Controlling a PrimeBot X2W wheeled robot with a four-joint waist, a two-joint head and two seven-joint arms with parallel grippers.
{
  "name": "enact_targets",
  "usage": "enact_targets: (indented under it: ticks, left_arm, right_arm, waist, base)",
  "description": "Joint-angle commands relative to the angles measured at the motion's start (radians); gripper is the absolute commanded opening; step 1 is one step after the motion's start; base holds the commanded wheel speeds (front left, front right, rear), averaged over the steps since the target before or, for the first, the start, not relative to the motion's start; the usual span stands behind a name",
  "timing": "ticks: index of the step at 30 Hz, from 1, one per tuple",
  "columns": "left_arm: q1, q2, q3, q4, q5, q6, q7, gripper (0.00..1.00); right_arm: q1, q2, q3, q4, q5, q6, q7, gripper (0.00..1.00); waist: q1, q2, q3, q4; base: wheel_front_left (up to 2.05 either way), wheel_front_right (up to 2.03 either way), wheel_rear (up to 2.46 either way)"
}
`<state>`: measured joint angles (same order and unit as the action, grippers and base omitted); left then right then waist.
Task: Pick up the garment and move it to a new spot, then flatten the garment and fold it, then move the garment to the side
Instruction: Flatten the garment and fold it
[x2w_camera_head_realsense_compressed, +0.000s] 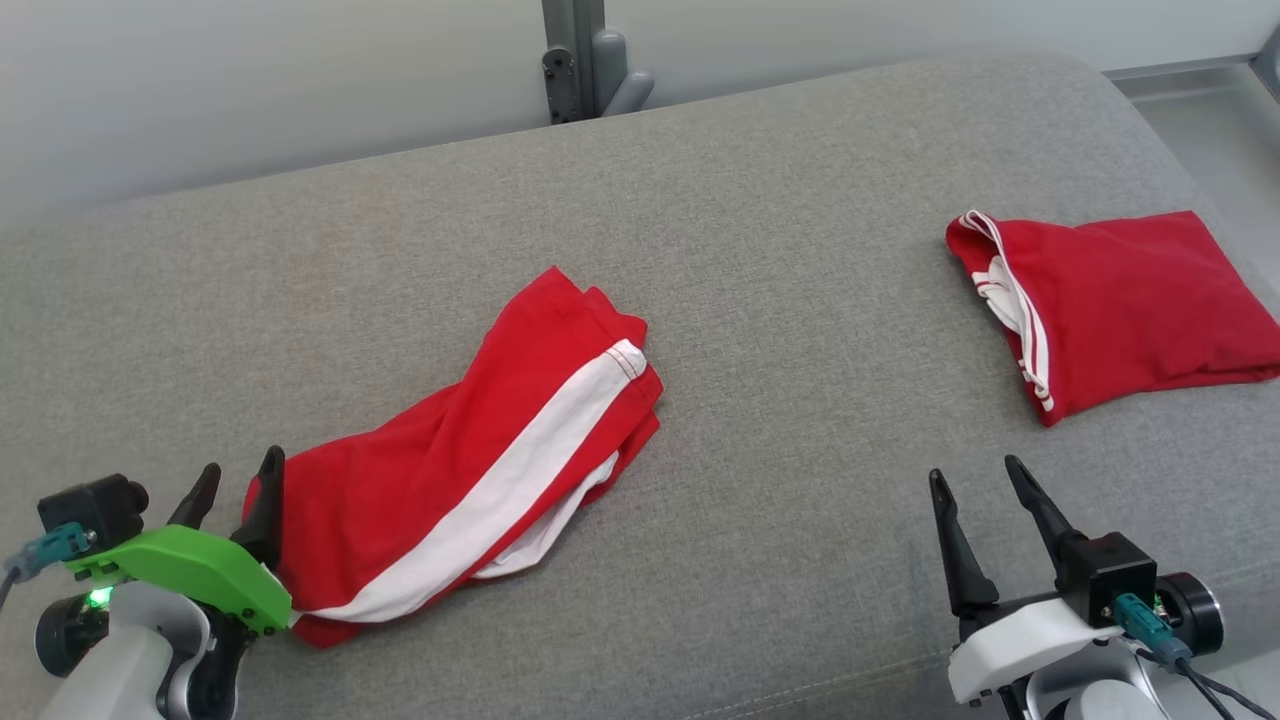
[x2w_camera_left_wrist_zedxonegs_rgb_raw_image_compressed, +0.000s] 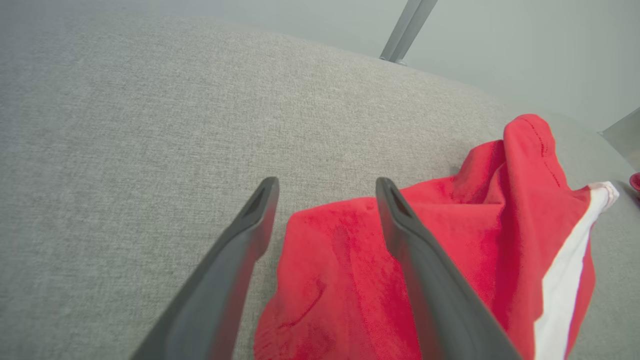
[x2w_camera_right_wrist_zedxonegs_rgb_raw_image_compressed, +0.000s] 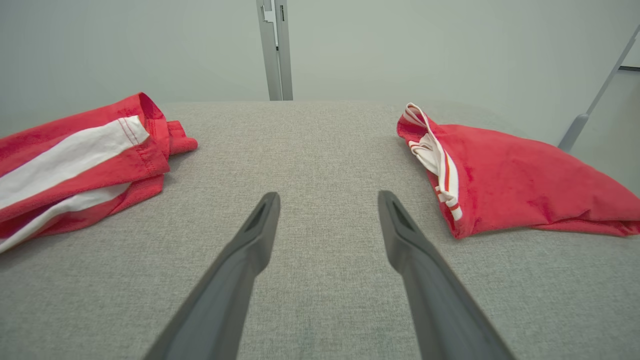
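- The rumpled red cloth garment with a white stripe is overlapped at its edge by the left gripper.
- Its jaws are spread wide — nothing is gripped.

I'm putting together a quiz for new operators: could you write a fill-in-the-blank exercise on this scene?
1. The broad stripe along the crumpled garment is ____.
2. The folded garment lies on the robot's ____ side.
3. The jaws of the right claw stand ____, with nothing between them.

Missing words: white; right; open.
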<state>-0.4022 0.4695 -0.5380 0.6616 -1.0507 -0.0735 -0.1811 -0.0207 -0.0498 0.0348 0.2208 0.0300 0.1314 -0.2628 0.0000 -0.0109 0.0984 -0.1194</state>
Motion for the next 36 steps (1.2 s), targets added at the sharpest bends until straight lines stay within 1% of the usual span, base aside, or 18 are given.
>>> enact_targets:
  ticks: [1,3,6,9,12,15,17,21,23,25,31,36]
  left_arm:
    - [0.021,0.0,0.002,-0.009,0.02,0.013,-0.022,1.0]
    - [0.039,-0.006,0.015,-0.041,0.042,0.033,-0.058,1.0]
    - [0.094,-0.014,0.05,-0.101,0.102,0.081,-0.082,1.0]
    - [0.165,-0.039,0.141,-0.208,0.185,0.121,-0.084,1.0]
    - [0.284,-0.073,0.218,-0.302,0.28,0.149,-0.083,1.0]
    - [0.371,-0.108,0.283,-0.374,0.372,0.156,-0.084,1.0]
    - [0.414,-0.136,0.308,-0.405,0.421,0.141,-0.084,1.0]
    - [0.455,-0.169,0.351,-0.44,0.536,0.109,-0.084,1.0]
    - [0.465,-0.196,0.385,-0.448,0.568,0.094,-0.084,1.0]
    - [0.477,-0.216,0.421,-0.451,0.61,0.088,-0.084,1.0]
    - [0.486,-0.259,0.48,-0.431,0.689,0.04,-0.084,1.0]
    - [0.491,-0.289,0.525,-0.422,0.723,0.009,-0.084,1.0]
  right_arm:
    - [0.006,-0.002,-0.007,-0.007,-0.007,-0.002,-0.003,1.0]
    - [0.003,-0.001,-0.018,-0.013,-0.012,-0.002,-0.003,1.0]
    - [0.005,-0.001,-0.034,-0.024,-0.019,-0.002,-0.003,1.0]
    - [0.008,-0.001,-0.047,-0.031,-0.028,-0.002,-0.003,1.0]
    - [0.014,-0.002,-0.061,-0.038,-0.033,-0.002,-0.003,1.0]
    - [0.017,-0.001,-0.075,-0.042,-0.035,-0.002,-0.003,1.0]
    - [0.02,-0.001,-0.079,-0.044,-0.04,-0.002,-0.003,1.0]
    - [0.036,-0.002,-0.072,-0.036,-0.048,-0.002,-0.003,1.0]
    - [0.04,-0.001,-0.059,-0.028,-0.046,-0.002,-0.003,1.0]
    - [0.042,-0.001,-0.039,-0.02,-0.045,-0.002,-0.003,1.0]
    - [0.036,-0.002,-0.003,-0.009,-0.036,-0.002,-0.003,1.0]
    - [0.029,-0.002,0.005,-0.009,-0.028,-0.002,-0.003,1.0]
  waist:
    - [0.0,0.0109,-0.008,0.013]
    - [0.0,0.0109,-0.015,0.024]
    - [0.0,0.0109,-0.032,0.04]
    - [0.0,0.0109,-0.051,0.056]
    - [0.0,0.0109,-0.075,0.069]
    - [0.0,0.0109,-0.089,0.085]
    - [0.0,0.0109,-0.091,0.098]
    - [0.0,0.0109,-0.105,0.117]
    - [0.0,0.0109,-0.108,0.12]
    - [0.0,0.0109,-0.112,0.12]
    - [0.0,0.0109,-0.118,0.11]
    - [0.0,0.0109,-0.115,0.116]
  base:
    - [0.0,0.0,0.0]
    - [0.0,0.0,0.0]
    - [0.0,0.0,0.0]
    - [0.0,0.0,0.0]
    - [0.0,0.0,0.0]
    - [0.0,0.0,0.0]
    - [0.0,0.0,0.0]
    - [0.0,0.0,0.0]
    - [0.0,0.0,0.0]
    - [0.0,0.0,0.0]
    - [0.0,0.0,0.0]
    - [0.0,0.0,0.0]
